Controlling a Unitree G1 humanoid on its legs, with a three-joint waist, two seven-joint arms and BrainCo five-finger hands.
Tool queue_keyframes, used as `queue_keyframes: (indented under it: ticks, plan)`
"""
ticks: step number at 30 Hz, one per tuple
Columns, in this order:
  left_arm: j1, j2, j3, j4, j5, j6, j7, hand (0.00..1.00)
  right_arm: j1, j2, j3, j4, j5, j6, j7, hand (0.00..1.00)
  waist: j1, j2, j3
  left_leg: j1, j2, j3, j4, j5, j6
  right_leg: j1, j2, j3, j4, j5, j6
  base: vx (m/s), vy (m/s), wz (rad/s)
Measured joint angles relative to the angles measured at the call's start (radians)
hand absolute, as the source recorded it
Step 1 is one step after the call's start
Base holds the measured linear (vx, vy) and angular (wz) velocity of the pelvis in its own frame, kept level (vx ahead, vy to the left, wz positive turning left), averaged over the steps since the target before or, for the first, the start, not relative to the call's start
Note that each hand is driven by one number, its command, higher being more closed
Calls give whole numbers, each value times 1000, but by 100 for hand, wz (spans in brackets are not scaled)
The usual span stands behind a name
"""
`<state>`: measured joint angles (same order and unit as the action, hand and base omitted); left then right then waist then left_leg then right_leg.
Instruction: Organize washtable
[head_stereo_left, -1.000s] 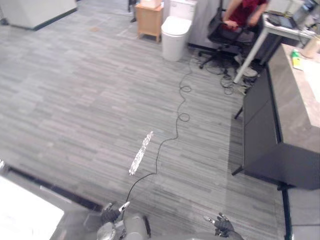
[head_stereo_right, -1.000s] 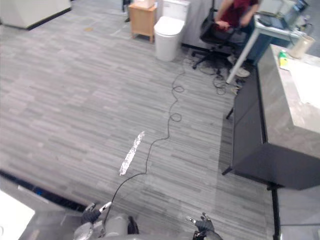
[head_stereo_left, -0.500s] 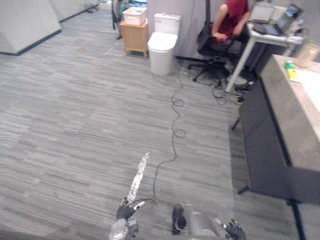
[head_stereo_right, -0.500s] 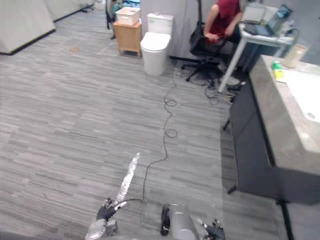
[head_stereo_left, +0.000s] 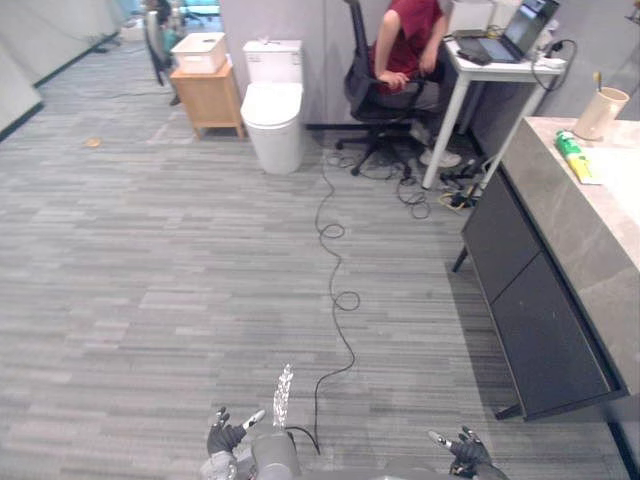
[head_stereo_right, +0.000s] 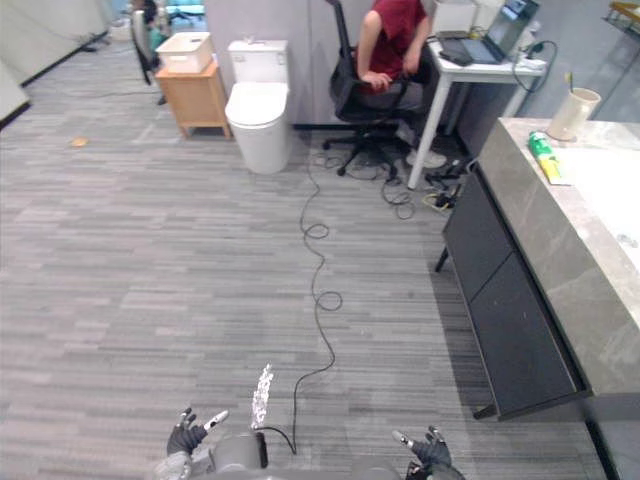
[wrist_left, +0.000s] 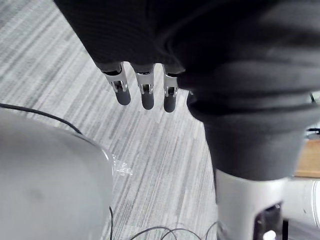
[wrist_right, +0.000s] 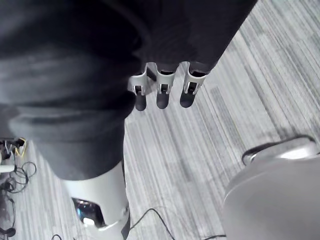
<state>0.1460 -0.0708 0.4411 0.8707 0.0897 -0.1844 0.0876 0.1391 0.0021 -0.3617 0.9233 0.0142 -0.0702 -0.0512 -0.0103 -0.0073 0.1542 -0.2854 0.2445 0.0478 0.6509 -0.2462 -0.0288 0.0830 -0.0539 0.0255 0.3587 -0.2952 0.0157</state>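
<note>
While both hands hang low over the grey plank floor (head_stereo_left: 150, 260), nothing of the task is in reach.

Head views, left to right:
- wooden cabinet (head_stereo_left: 205, 97) with a white box (head_stereo_left: 198, 50) on top, far left at the back
- white toilet (head_stereo_left: 272, 112) just beside it
- person in a red top (head_stereo_left: 405, 40) seated on a black office chair (head_stereo_left: 375, 95)
- white desk (head_stereo_left: 495, 70) with an open laptop (head_stereo_left: 522, 25)
- washtable (head_stereo_left: 585, 240) along the right edge: grey stone top over dark cabinet fronts. A beige cup (head_stereo_left: 606, 112) stands at its far end, and a green tube (head_stereo_left: 573, 157) lies just nearer.

The right eye view takes in more of the top, including the white basin (head_stereo_right: 615, 190).

Left hand (head_stereo_left: 225, 437): at the bottom edge, beside a crinkled silver strip (head_stereo_left: 283, 393) on the floor. The left wrist view gives what the head views cannot: fingers (wrist_left: 142, 95) straight, pointing down, holding nothing, with the strip on the floor past them.

Right hand (head_stereo_left: 465, 452): bottom edge, well apart from the washtable. In the right wrist view its fingers (wrist_right: 161, 95) are likewise straight and empty, with floor beyond them.

Against half a second ago, the whole picture has shifted, so the camera has moved, not the furniture. The toilet, chair and desk sit lower in frame, and the strip lies closer to the bottom edge. Both hands stay open and empty.
</note>
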Motion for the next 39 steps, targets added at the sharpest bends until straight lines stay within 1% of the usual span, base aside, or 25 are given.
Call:
queue_keyframes:
  ticks: [2, 3, 4, 5, 7, 8, 9, 12, 14, 15, 16, 18, 19, 20, 21, 22, 25, 27, 28, 29, 31, 32, 35, 38, 39]
  plan:
    - [-3, -2, -14, 12, 4, 0, 2, 0, 14, -4, 0, -5, -5, -2, -4, 0, 0, 13, -9, 5, 1, -51, -153, 63, -36, 8, -20, 10, 4, -31, 52, 294, 505, -27]
    - [-17, 8, -16, 31, 3, 0, 2, 0, 13, 6, 7, 5, -8, -1, -7, 0, 7, -1, -21, 2, -29, -49, -134, 96, -107, 18, -53, 33, 5, -51, 85, 262, 489, -8]
    - [-19, 20, -23, 33, 4, 0, 3, 0, 18, 12, 12, 5, -8, 0, -7, 0, 4, -13, -29, 0, -53, -40, -138, 84, -92, 15, -75, 38, 1, -42, 85, 272, 451, -5]
    - [-16, 28, -26, 33, 5, -1, 8, 0, 19, 33, 19, 5, -8, -2, -6, 0, 1, -42, -47, 0, -71, -16, -126, 66, -78, 7, -99, 53, -2, -2, 81, 263, 436, -19]
    - [-21, 33, -39, 33, 11, -3, 7, 0, 20, 64, 23, 4, -14, -3, 0, 0, 22, -44, -54, 5, -74, 15, -82, 16, -58, 0, -114, 84, 7, 59, 97, 243, 419, -43]
    - [-39, 43, -56, 44, 34, 2, 7, 0, 16, 71, 35, 4, -22, -2, 14, 0, 26, -52, -58, 22, -91, 53, -62, -18, -30, -22, -141, 106, 54, 80, 114, 198, 359, -44]
    - [-42, 47, -68, 52, 42, 3, 7, 0, 16, 68, 40, 3, -25, -2, 14, 0, 27, -52, -57, 29, -98, 72, -55, -31, -19, -48, -150, 123, 104, 85, 107, 204, 400, -65]
    - [-53, 55, -89, 75, 44, 4, 7, 0, 14, 60, 37, -10, -20, -9, 16, 0, 23, -51, -47, 121, -103, 208, -61, -67, 19, -254, -160, 169, 477, 118, 45, 112, 252, -96]
    - [-53, 56, -108, 74, 52, 3, 7, 0, 8, 59, 45, -9, -20, -15, 15, 0, 24, -55, -39, 199, -88, 301, -111, -71, 20, -319, -162, 43, 508, 125, 35, 31, 120, -131]
    - [-53, 56, -132, 77, 59, 3, 5, 0, 5, 55, 49, -7, -21, -17, 14, 0, 23, -45, -41, 239, -69, 352, -140, -75, 12, -326, -182, -86, 468, 136, 5, -6, 29, -118]
    - [-53, 55, -156, 80, 59, 3, 5, 0, 5, 46, 50, -7, -25, -18, 14, 0, 26, -32, -44, 256, -48, 383, -156, -79, 4, -321, -193, -146, 436, 131, 12, 28, 16, -158]
    - [-56, 58, -211, 84, 59, 3, 0, 0, -5, 28, 43, -7, -25, -18, 11, 0, 24, -11, -41, 288, 10, 473, -200, -76, -33, -342, -195, -331, 297, 90, 53, 69, -29, -174]
    - [-71, 58, -236, 94, 58, 3, 0, 0, -14, 30, 45, -4, -26, -17, 9, 0, 24, -15, -40, 299, 20, 516, -235, -63, -56, -352, -191, -417, 195, 96, 53, 154, -143, -151]
    - [-83, 56, -269, 110, 58, 3, -2, 0, -12, 31, 45, 0, -27, -13, 7, 0, 22, -26, -40, 316, 8, 547, -265, -49, -69, -343, -183, -462, 99, 128, 26, 182, -170, -95]
    - [-90, 54, -285, 115, 59, 3, -3, 0, -13, 31, 41, 1, -25, -13, 7, 0, 17, -29, -38, 324, -1, 546, -274, -47, -72, -336, -184, -454, 78, 186, 0, 205, -166, -47]
    - [-101, 32, -304, 119, 60, 1, -9, 0, -27, 32, 19, -2, -27, -14, 9, 0, 6, -14, -26, 354, -2, 524, -311, -39, -84, -316, -173, -462, 85, 181, -8, 196, -136, -9]
    - [-102, 7, -343, 108, 80, 0, -23, 0, -27, 30, -14, -9, -26, -15, 9, 0, -6, 12, -28, 402, 4, 499, -352, -7, -122, -306, -153, -467, 145, 93, -20, 281, -177, 0]
    - [-83, 7, -340, 74, 80, 1, -21, 0, -25, 31, -22, -8, -26, -11, 7, 0, -4, 10, -25, 391, 55, 448, -244, -7, -122, -277, -121, -461, 162, 47, -27, 399, -284, -28]
    - [-75, 10, -340, 54, 80, 2, -21, 0, -23, 37, -21, -7, -30, -9, 7, 0, -2, 12, -24, 343, 108, 390, -81, 4, -103, -248, -90, -455, 160, 29, -39, 427, -285, -56]
    - [-63, 13, -337, 25, 80, 2, -21, 0, -22, 36, -19, -6, -37, -5, 7, 0, 0, 14, -23, 289, 151, 321, 87, 56, -36, -219, -55, -427, 150, 15, -48, 330, -173, -75]
    - [-49, 12, -340, -9, 80, 2, -21, 0, -20, 32, 0, -6, -44, 0, 5, 0, 13, 11, -16, 218, 184, 245, 299, 109, -24, -181, -13, -362, 126, 2, -61, 311, -29, -121]
    - [-49, 9, -349, -19, 79, 1, -22, 0, -19, 31, 1, -6, -44, 2, 4, 0, 20, 13, -14, 165, 171, 210, 397, 97, -24, -164, -4, -318, 115, -2, -59, 247, 87, -121]
    - [-59, 9, -364, -31, 79, 0, -21, 0, -19, 30, 18, -6, -44, 5, 0, 0, 23, 3, -8, 70, 96, 157, 426, 42, -29, -113, -4, -251, 69, 0, -47, 206, 155, -79]
    - [-51, 10, -370, -48, 79, -5, -19, 0, -20, 29, 51, -5, -47, 6, -3, 0, 29, -7, -2, 8, 9, 102, 223, 4, -13, -67, -31, -167, 68, -14, 4, 212, 267, -80]
    - [-51, 9, -372, -46, 79, -10, -18, 0, -19, 22, 67, -5, -55, 4, -3, 0, 30, -3, -3, 13, -13, 71, 63, 2, -19, -73, -37, -121, 99, -38, 43, 211, 307, -93]
